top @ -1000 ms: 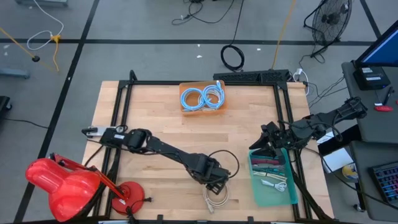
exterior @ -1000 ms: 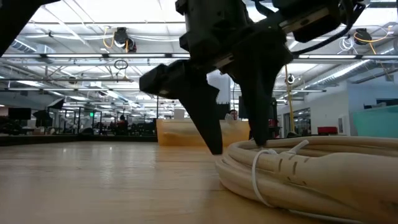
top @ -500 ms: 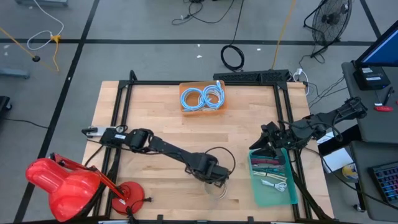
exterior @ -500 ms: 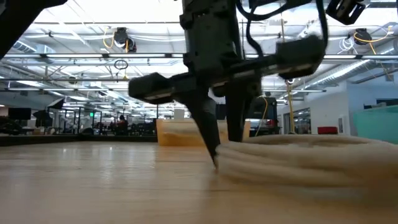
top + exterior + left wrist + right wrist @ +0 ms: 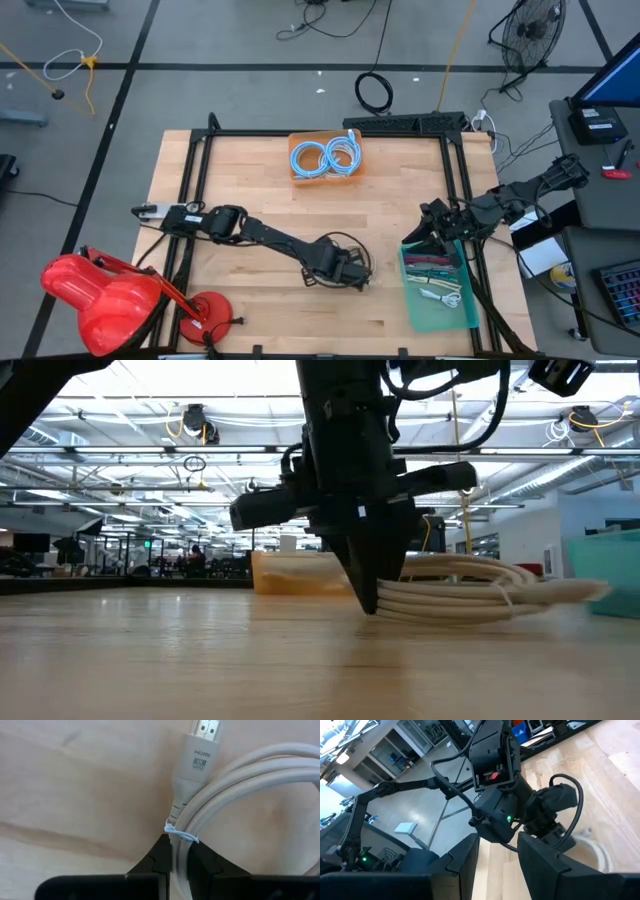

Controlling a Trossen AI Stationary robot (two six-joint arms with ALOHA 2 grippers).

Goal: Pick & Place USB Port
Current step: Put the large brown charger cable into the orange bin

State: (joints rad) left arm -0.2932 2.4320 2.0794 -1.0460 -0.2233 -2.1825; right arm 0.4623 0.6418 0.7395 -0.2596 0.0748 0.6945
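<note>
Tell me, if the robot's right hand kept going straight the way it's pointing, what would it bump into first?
Probably the left arm's wrist, which sits right ahead of the right hand. Depth is hard to judge, but nothing shows between them.

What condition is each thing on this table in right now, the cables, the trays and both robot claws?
Left gripper: shut on the white HDMI cable.
White HDMI cable: coiled, tied with a thin twist tie, lifted just off the table.
Right gripper: open, empty, hovering at the green tray's edge.
Green tray: holds several cables.
Blue cable: coiled, lying in the orange tray.
</note>
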